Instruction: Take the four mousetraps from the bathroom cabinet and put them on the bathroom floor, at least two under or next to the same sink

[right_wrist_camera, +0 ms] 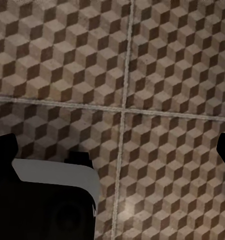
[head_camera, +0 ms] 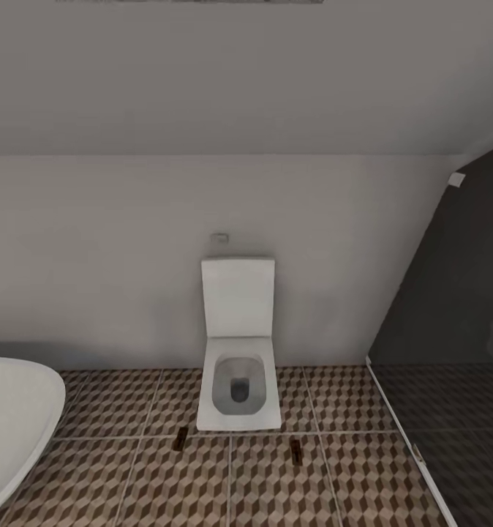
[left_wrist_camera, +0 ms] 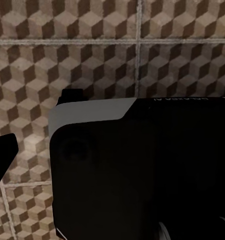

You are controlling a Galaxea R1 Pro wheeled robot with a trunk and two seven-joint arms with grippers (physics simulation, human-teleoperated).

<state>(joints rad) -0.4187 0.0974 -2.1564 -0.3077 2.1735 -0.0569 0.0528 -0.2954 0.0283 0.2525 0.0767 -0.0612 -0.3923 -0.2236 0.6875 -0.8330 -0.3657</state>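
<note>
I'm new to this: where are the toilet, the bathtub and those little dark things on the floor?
Toilet (head_camera: 239, 388): head view, bowl rim.
Bathtub (head_camera: 16, 417): head view, curved rim.
Mousetraps (head_camera: 180, 438): head view, left one's middle.

Head view set high, facing forward and down toward toilet (head_camera: 238, 344) at 12 o'clock; both wrist views close above cube-patterned floor (right_wrist_camera: 157, 75) (shared ground).

Brown, beige and white cube-patterned tiled bathroom floor (head_camera: 115, 476) with pale grout, white square ceramic toilet (head_camera: 238, 351), two dark brown flat mousetraps (head_camera: 179, 438), dark grey glass panel (head_camera: 451, 322)
</note>
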